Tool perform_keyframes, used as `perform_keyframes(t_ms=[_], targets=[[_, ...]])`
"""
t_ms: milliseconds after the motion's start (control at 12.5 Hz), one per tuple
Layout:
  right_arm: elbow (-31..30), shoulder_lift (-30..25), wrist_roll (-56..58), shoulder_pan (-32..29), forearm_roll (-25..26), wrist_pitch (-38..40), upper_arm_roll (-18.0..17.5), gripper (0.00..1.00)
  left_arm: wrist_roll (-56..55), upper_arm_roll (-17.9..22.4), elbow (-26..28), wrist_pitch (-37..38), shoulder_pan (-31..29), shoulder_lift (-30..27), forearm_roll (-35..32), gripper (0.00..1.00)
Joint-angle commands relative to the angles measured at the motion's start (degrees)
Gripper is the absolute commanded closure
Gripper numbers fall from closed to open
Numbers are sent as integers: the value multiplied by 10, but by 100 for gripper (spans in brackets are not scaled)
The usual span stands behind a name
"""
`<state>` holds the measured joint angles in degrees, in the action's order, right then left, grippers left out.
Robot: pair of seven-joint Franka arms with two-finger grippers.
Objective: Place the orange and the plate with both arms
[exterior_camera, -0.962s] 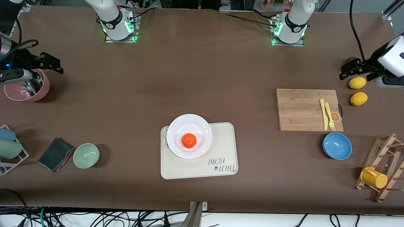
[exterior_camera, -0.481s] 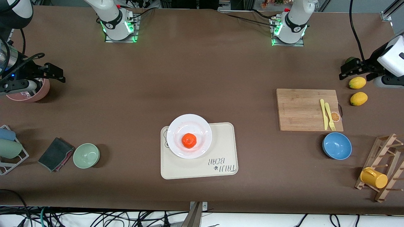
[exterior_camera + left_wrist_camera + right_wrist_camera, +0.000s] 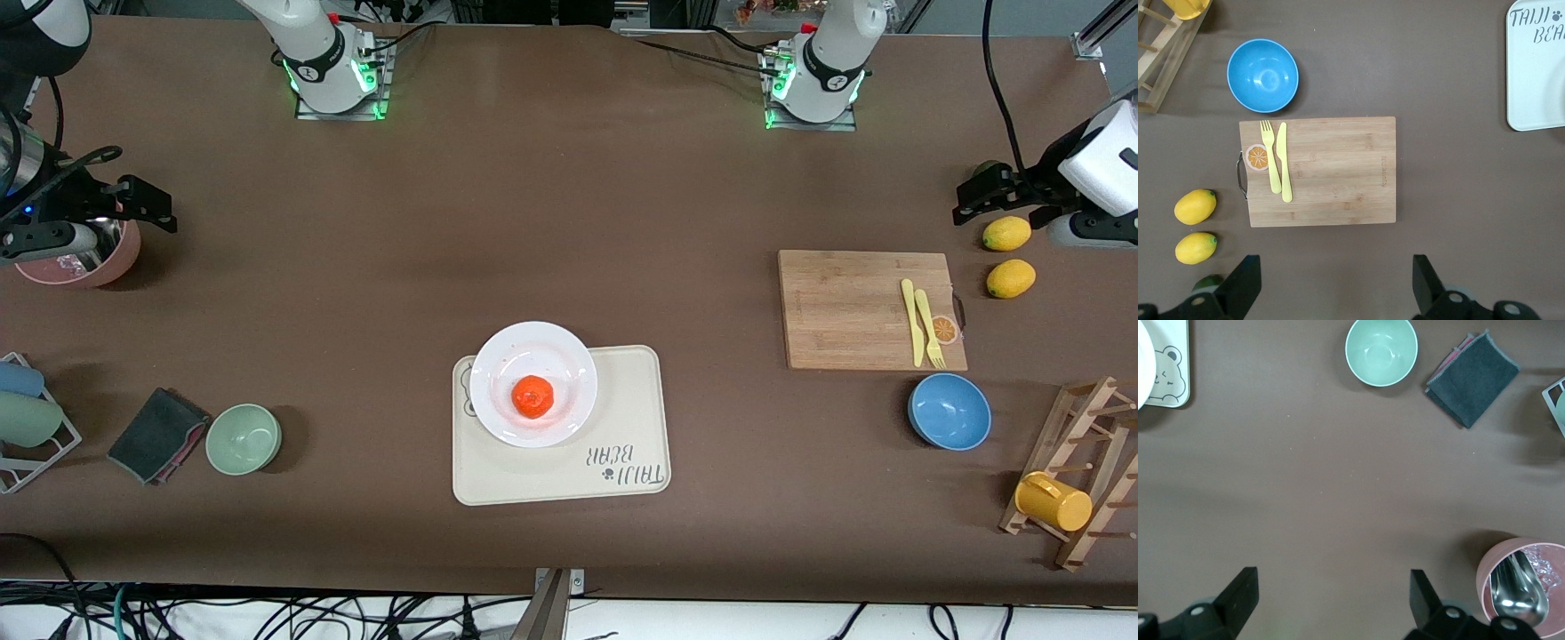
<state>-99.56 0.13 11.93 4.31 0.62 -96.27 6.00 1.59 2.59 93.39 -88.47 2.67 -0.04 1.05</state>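
Right now we see the orange (image 3: pixel 532 396) resting on the plate (image 3: pixel 498 356), which sits on the cream tray (image 3: pixel 622 400) mid-tabletop. Our left gripper (image 3: pixel 982 191), jaws spread and empty, hangs near the lemons (image 3: pixel 1006 234) at its end; our right gripper (image 3: pixel 133 200), also released, hovers beside the pink bowl (image 3: pixel 107 267).

You had one orange (image 3: pixel 532 396), one plate (image 3: pixel 500 357), one tray (image 3: pixel 622 418), two lemons (image 3: pixel 1007 234), three bowls (image 3: pixel 949 412), one cutting board (image 3: pixel 845 307), and two grippers (image 3: pixel 147 202).
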Motion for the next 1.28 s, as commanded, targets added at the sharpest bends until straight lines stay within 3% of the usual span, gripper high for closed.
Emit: perform_keyframes(t_ms=[0, 1202], targets=[[7, -6, -7, 2, 9, 11, -1, 0, 45, 1, -14, 12, -2, 6, 4, 0], [6, -7, -5, 2, 7, 11, -1, 0, 56, 1, -14, 12, -5, 7, 4, 0]])
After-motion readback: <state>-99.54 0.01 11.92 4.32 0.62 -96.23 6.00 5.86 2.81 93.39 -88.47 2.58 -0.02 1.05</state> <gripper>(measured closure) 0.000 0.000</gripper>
